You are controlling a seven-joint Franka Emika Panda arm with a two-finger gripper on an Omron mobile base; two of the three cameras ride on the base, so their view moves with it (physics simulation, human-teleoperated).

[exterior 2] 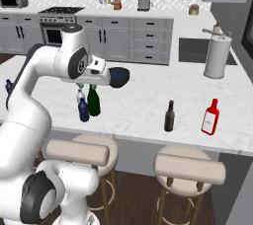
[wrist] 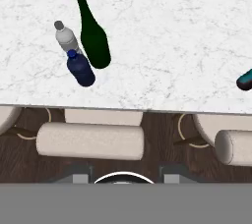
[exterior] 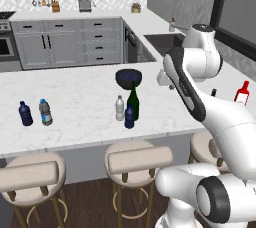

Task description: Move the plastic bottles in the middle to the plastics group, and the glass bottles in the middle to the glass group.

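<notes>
Stools [exterior: 137,159] sit nearest, under the white table [exterior: 75,97]. Mid-table, untouched, stand the green glass bottle [exterior: 133,101], clear bottle [exterior: 119,108] and blue bottle [exterior: 129,117]. Plastics wait far left, glass far right. Pincer wide open, empty; nothing moved yet.
</notes>
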